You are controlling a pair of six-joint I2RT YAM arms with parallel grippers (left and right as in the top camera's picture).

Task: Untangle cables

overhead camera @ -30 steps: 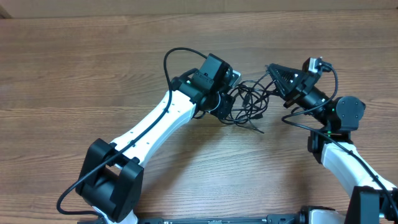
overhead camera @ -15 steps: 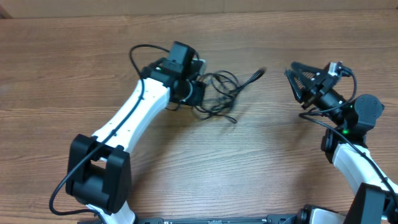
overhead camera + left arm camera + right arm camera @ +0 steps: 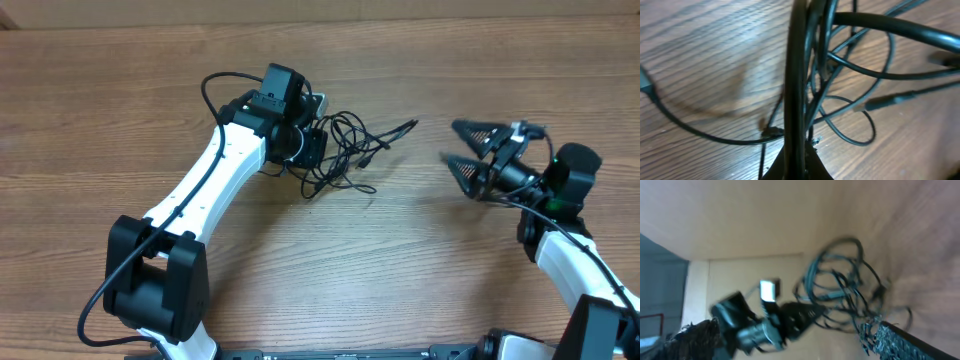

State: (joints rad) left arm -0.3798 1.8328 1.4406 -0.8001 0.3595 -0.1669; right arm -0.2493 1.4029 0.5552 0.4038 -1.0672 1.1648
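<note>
My left gripper (image 3: 312, 150) is clamped shut on the cables (image 3: 352, 148); right gripper (image 3: 452, 142) gapes wide, empty; I'd pinch the plug end (image 3: 408, 126) at the knot's two o'clock and pull slowly.

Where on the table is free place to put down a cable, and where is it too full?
Bare wood: the wide front middle of the table between both arms; the gap between the cables and the open right gripper; the far left corner. Crowded: around the left gripper, shut on the cables.
</note>
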